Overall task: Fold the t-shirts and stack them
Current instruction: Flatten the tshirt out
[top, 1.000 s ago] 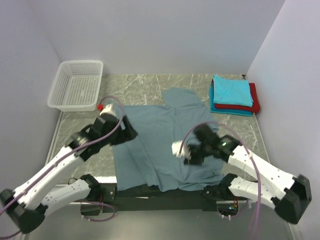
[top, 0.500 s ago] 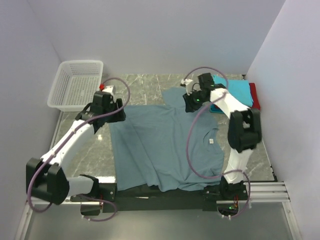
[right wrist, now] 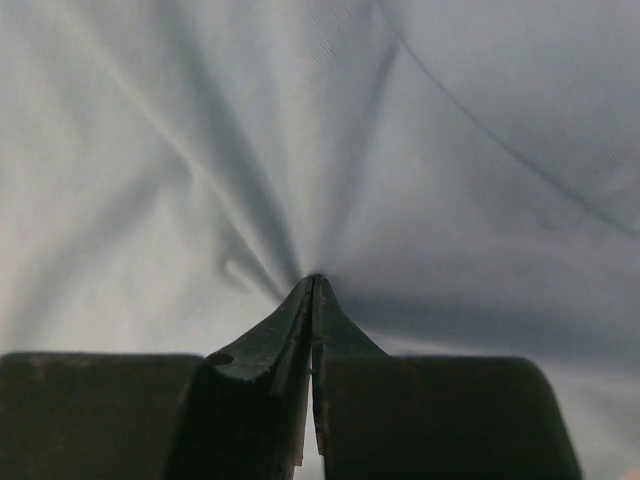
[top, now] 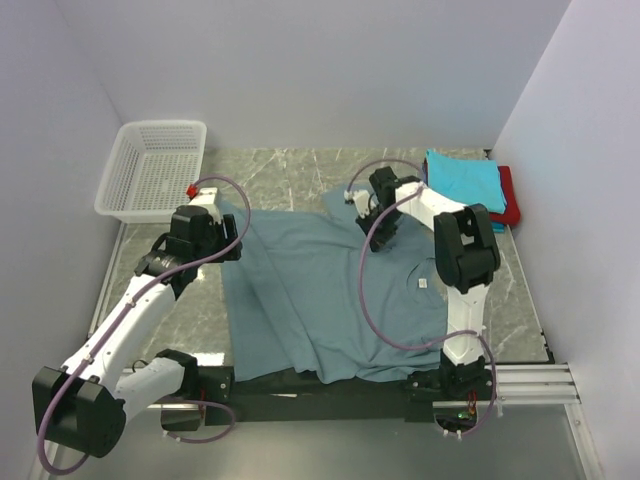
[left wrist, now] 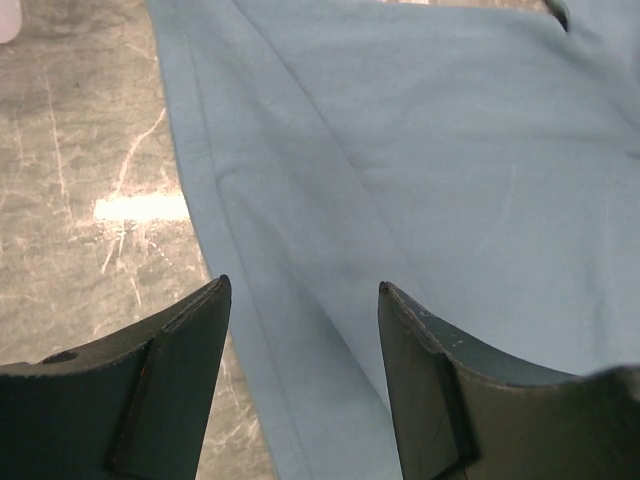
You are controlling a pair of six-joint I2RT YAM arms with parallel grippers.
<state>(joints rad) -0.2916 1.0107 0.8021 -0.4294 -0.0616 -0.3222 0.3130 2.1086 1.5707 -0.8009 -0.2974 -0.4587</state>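
Cloth, soft and limp: grey-blue tee (top: 320, 290) spread over most of the table (top: 290, 170), near hem rumpled at the front edge by the arm bases. Likely light, with no stiffness to keep a shape, so apt to sag and crease between two holds; probably grippy enough for a plain pinch. Best taken at doubled edges such as side seam, sleeve hem or shoulder, rather than mid-panel.

Further in, neck label (top: 422, 283) face up on the right half. At the tee's left side, left gripper (left wrist: 305, 290) spread wide, over the folded side edge. Not touching the cloth but hovering well above. Holds nothing.

Beyond, by the far sleeve, right gripper (right wrist: 313, 280) pressed fully together on a pinch of the tee, creases fanning out from the tips.

Farthest back, folded stack (top: 465, 185) of turquoise, red and teal shirts in the right corner, near the tee's far sleeve. White basket (top: 155, 170) in the left corner.
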